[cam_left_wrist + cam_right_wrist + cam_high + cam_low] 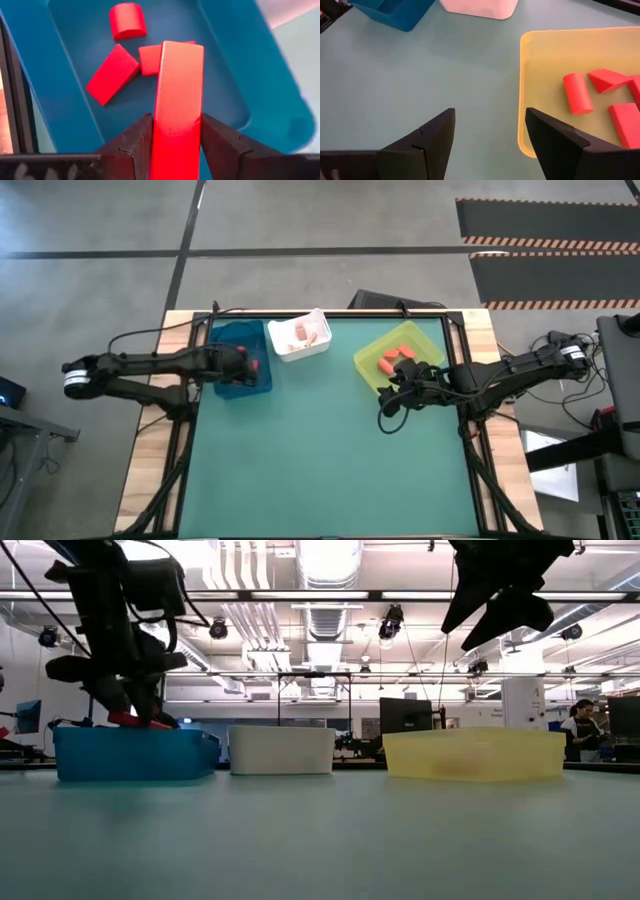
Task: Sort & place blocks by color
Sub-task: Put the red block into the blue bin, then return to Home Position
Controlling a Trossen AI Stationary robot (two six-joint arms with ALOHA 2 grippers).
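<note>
Red bar block (177, 100) is clamped between the fingers (131, 145) of the left pincer (250, 364), held above the blue bin (65, 100) at the tabletop's (320, 450) far left. 3 red blocks (112, 73) are seen inside that bin. Right pincer (490, 132) is partly open, empty, beside the yellow-green bin (524, 100) holding orange-red blocks (577, 92).

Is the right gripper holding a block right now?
No, the right gripper is open and empty over the table beside the yellow-green bin.
</note>
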